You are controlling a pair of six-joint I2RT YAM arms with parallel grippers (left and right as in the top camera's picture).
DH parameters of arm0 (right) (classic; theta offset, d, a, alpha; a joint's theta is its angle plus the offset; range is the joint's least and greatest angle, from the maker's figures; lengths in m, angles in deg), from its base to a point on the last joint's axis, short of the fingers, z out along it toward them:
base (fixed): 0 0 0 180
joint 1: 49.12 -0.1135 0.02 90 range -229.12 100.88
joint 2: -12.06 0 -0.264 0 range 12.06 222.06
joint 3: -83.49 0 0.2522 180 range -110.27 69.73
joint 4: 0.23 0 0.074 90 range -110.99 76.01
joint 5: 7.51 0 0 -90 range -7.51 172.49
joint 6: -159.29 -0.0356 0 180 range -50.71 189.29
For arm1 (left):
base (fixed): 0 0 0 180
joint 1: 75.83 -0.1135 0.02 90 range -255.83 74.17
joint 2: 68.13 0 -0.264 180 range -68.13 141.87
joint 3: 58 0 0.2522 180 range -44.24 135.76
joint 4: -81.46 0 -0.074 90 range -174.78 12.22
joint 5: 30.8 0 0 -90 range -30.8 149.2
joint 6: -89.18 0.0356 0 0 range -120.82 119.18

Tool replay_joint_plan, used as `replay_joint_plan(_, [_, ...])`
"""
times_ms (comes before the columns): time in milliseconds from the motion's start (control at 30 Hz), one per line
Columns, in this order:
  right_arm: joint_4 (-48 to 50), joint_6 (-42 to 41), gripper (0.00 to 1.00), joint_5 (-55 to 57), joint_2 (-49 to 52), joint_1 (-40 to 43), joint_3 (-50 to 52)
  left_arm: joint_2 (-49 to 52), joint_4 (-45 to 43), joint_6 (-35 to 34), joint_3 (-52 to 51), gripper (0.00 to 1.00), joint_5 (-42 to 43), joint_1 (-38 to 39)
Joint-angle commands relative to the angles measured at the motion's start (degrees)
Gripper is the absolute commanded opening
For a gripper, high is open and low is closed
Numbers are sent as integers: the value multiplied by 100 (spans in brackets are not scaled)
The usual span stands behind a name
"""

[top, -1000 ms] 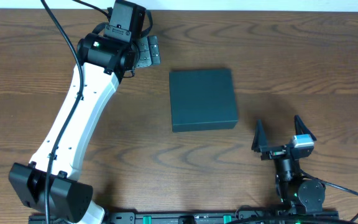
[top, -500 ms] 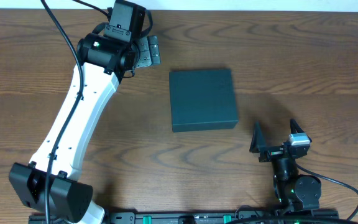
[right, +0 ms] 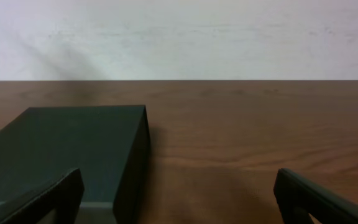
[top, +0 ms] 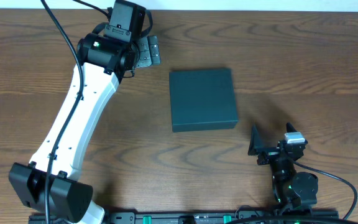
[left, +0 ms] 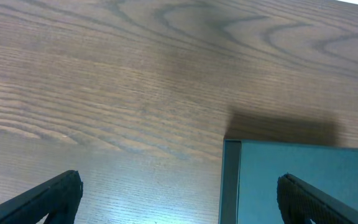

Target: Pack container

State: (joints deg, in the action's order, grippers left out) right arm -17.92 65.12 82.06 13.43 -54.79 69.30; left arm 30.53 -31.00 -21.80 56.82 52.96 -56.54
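Observation:
The container (top: 202, 99) is a dark teal-green box lying flat mid-table with its lid shut. My left gripper (top: 148, 51) is at the back, up and to the left of the box, open and empty. In the left wrist view the left gripper (left: 179, 199) has its fingers wide apart over bare wood, with the box's corner (left: 303, 180) at lower right. My right gripper (top: 271, 138) is open and empty, low near the front edge, right of the box's near right corner. In the right wrist view the right gripper (right: 179, 196) faces the box (right: 73, 143), which stands ahead on the left.
The wooden table (top: 328, 56) carries nothing else. A white wall (right: 179, 37) runs behind the far edge. The left arm's white link (top: 73, 124) crosses the left half of the table.
My right gripper has shifted a little left and toward the front edge and turned slightly. The left arm and the container have not moved.

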Motion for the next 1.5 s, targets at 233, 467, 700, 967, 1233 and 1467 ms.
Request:
replay_joint_plan(233, [-28, -96, 99, 0, -50, 50, 11, 20, 17, 31, 11, 99, -70, -24])
replay_joint_plan(467, [-28, -96, 99, 0, -50, 50, 11, 20, 17, 31, 11, 99, -70, -24])
replay_joint_plan(700, [-28, -96, 99, 0, -50, 50, 11, 20, 17, 122, 11, 99, -348, -11])
replay_joint_plan(967, [-28, -96, 99, 0, -50, 50, 11, -76, -839, 118, 11, 99, -1298, -214])
replay_joint_plan(1233, [-28, -94, 99, 0, -50, 50, 11, -1047, -2575, 116, 9, 99, -1290, -881])
replay_joint_plan(1467, [-28, -96, 99, 0, -50, 50, 11, -2310, -2708, 120, -109, 99, -1292, -1478])
